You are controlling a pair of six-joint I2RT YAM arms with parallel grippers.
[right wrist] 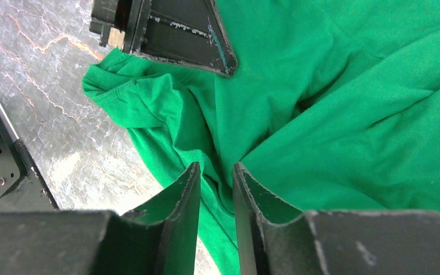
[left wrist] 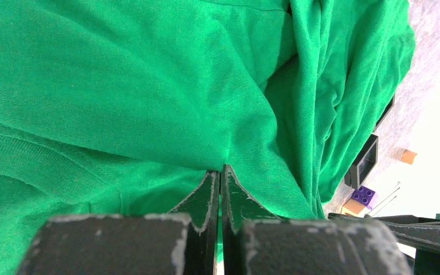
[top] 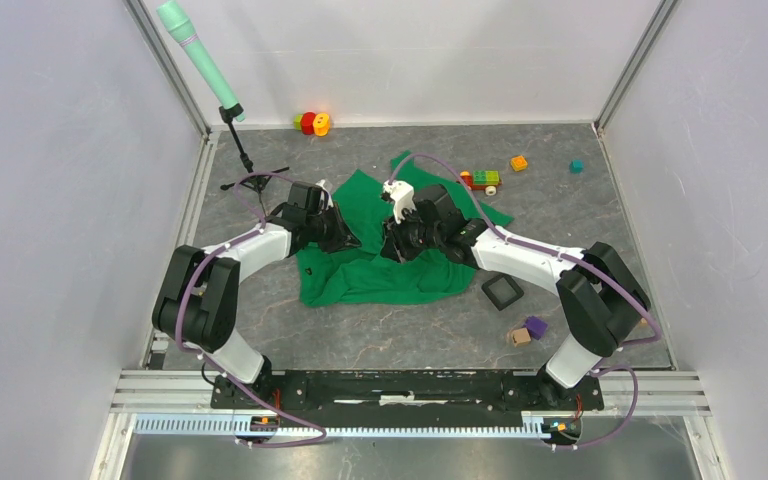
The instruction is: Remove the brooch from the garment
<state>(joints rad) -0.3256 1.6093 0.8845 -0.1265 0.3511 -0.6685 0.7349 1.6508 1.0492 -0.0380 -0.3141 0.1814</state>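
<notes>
The bright green garment (top: pixel 365 278) is spread in loose folds at the middle of the worktop (top: pixel 410 335), and the brooch cannot be made out on it in any view. The left end effector (left wrist: pixel 221 171) is seen closed tight, with a fold of the green cloth pinched at its tips and drawn into radiating creases. The right end effector (right wrist: pixel 216 169) is placed over the cloth near its edge, its jaws parted by a narrow gap in which nothing is gripped, and the left end effector is seen just beyond it.
</notes>
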